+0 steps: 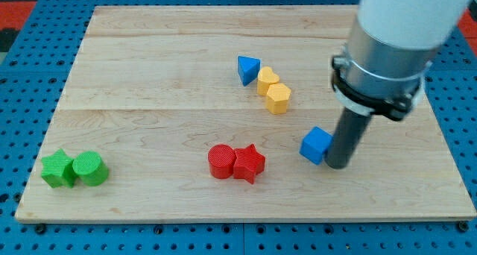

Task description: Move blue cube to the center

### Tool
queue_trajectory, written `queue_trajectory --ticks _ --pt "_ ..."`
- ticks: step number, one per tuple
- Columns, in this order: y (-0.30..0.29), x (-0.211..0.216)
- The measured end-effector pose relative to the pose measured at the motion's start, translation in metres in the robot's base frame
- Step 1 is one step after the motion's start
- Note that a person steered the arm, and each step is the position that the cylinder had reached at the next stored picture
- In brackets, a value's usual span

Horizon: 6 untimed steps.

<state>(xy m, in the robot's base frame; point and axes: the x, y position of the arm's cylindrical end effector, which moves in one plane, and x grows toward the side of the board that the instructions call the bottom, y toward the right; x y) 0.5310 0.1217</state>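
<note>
The blue cube [316, 145] sits on the wooden board [149, 76] right of the middle, toward the view's bottom. My tip [337, 164] stands right against the cube's right side, touching or nearly touching it. The dark rod rises from there into the grey and white arm body at the view's top right.
A blue triangular block [248, 68] lies above the middle, with two yellow blocks [273, 90] in a row just right of and below it. A red cylinder [221, 161] and a red star [249, 163] sit left of the cube. Two green blocks [74, 169] lie at the bottom left.
</note>
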Motion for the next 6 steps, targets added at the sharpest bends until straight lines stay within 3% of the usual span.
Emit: queue_trajectory --ticks 1,3,4,6 --pt "-0.033 -0.024" --pt "0.042 -0.021" --pt "0.042 -0.043" --pt "-0.094 -0.038"
